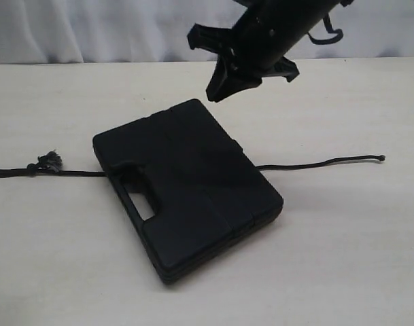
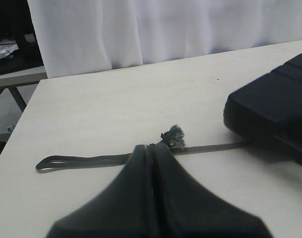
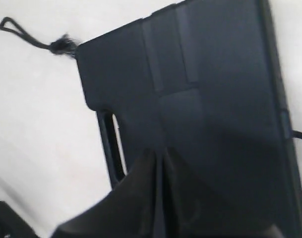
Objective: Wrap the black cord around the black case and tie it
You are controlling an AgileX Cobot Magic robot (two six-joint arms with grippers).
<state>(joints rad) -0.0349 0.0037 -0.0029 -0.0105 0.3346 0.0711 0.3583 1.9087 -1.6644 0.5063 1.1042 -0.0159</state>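
The black case (image 1: 193, 183) lies flat on the table, its handle slot (image 1: 140, 200) facing the near left. The black cord (image 1: 315, 163) passes under it. Its small knotted tip (image 1: 382, 157) is out to the right and its frayed grey knot (image 1: 50, 161) to the left. My right gripper (image 1: 217, 92) hangs shut and empty above the case's far edge, and its wrist view looks down on the lid (image 3: 215, 99). My left gripper (image 2: 153, 147) is shut and empty. It stands in front of the frayed knot (image 2: 174, 136) and the cord's doubled end (image 2: 91, 161), and is out of the exterior view.
A white curtain (image 1: 91, 27) hangs behind the table. The table's left edge (image 2: 22, 119) shows in the left wrist view, with dark clutter (image 2: 7, 54) beyond it. The cream tabletop (image 1: 342, 258) reaches past the case on all sides.
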